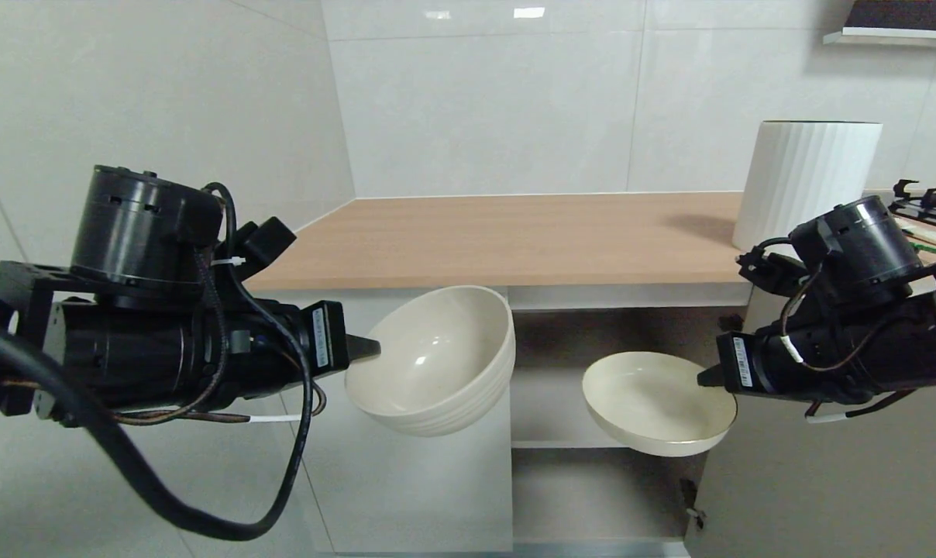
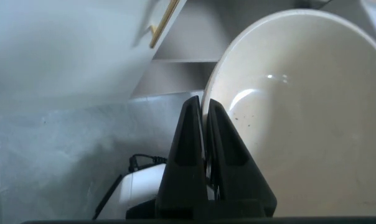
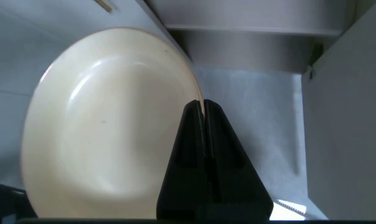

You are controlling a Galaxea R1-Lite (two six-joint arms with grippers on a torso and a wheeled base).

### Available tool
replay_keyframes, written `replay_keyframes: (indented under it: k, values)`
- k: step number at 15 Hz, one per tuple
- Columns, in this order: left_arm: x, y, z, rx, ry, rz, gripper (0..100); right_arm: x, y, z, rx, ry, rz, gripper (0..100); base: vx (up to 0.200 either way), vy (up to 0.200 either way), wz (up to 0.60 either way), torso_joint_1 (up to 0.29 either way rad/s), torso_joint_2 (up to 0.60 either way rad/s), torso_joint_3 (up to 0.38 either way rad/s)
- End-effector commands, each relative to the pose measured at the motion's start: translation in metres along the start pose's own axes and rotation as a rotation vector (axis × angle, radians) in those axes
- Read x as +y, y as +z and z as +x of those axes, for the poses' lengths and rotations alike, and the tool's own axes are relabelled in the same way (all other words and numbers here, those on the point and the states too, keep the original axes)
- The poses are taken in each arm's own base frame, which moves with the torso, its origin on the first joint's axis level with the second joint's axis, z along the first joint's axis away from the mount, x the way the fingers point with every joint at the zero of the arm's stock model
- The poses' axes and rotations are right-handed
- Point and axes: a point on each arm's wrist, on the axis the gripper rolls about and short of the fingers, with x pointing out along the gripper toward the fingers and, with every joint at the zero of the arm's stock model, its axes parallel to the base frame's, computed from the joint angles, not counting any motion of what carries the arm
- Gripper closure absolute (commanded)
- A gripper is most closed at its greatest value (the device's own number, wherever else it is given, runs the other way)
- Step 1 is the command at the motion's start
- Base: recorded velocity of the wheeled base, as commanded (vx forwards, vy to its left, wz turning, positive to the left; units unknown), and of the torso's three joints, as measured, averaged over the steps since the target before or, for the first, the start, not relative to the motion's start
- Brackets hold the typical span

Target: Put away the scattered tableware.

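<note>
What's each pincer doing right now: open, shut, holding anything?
Left pincer: closed on the rim of the deep cream bowl.
Right pincer: closed on the rim of the shallow cream bowl.

The deep bowl (image 2: 300, 124) runs past the left wrist view's edge, and the shallow bowl (image 3: 107, 124) is cut off in the right wrist view. In the head view both partly hide the cupboard (image 1: 561, 333) behind them.

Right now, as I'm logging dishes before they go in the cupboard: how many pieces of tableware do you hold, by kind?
deep bowl: 1, clamped by its rim in the left gripper
shallow bowl: 1, clamped by its rim in the right gripper
Total: 2
</note>
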Motion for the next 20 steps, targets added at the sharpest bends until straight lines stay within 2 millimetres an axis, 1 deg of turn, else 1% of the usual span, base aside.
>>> replay_keyframes:
  k: [1,3,6,7,8,12,13,14,16,17,18,19,20]
  values:
    - [0.0,-0.001,0.001,0.004,-0.001,0.001,100,0.0,-0.001,0.004,0.012,-0.003,0.001,100,0.0,0.0,0.0,-0.139,0.45,0.32]
    - [-0.001,-0.001,0.001,0.005,-0.002,0.002,100,0.0,-0.001,0.006,0.016,-0.006,0.001,100,0.0,0.0,0.0,-0.1,0.43,0.278]
    - [-0.001,-0.002,0.002,0.01,0.0,0.002,100,0.0,0.0,0.012,0.023,-0.009,0.001,100,0.0,0.0,0.0,0.007,0.04,-0.004]
    - [0.0,-0.002,0.003,0.015,0.0,0.004,100,-0.001,-0.001,0.018,0.035,-0.013,0.001,100,0.0,0.0,0.0,0.0,0.0,0.0]
    - [-0.001,-0.003,0.005,0.014,-0.004,0.007,100,-0.001,-0.001,0.026,0.053,-0.021,0.002,100,0.0,0.0,0.0,-0.124,0.16,0.173]
    - [-0.003,-0.009,0.015,0.042,-0.009,0.016,100,-0.005,-0.003,0.077,0.073,-0.085,0.006,100,0.0,0.0,0.0,-0.032,0.05,0.04]
    - [-0.002,-0.011,0.02,0.055,-0.001,0.015,100,-0.011,-0.003,0.113,0.067,-0.113,0.019,100,0.0,0.0,0.0,0.0,0.0,0.0]
    - [0.0,-0.012,0.026,0.071,0.009,0.013,100,-0.019,-0.004,0.134,0.063,-0.135,0.031,100,0.0,0.0,0.0,0.0,0.0,0.0]
    - [0.001,-0.013,0.033,0.086,0.018,0.011,100,-0.027,-0.001,0.18,0.05,-0.185,0.039,100,0.0,0.0,0.0,0.0,0.0,0.0]
    - [0.001,-0.013,0.034,0.082,0.016,0.012,100,-0.034,0.0,0.212,0.051,-0.242,0.049,100,0.0,0.0,0.0,0.0,0.0,0.0]
    - [0.001,-0.012,0.035,0.08,0.014,0.012,100,-0.038,0.001,0.228,0.043,-0.276,0.06,100,0.0,0.0,0.0,0.0,0.0,0.0]
    - [0.002,-0.013,0.035,0.08,0.016,0.012,100,-0.047,0.005,0.249,0.026,-0.319,0.078,100,0.0,0.0,0.0,0.0,0.0,0.0]
    - [0.002,-0.013,0.035,0.08,0.016,0.012,100,-0.051,0.011,0.258,0.007,-0.327,0.089,100,0.0,0.0,0.0,0.0,0.0,0.0]
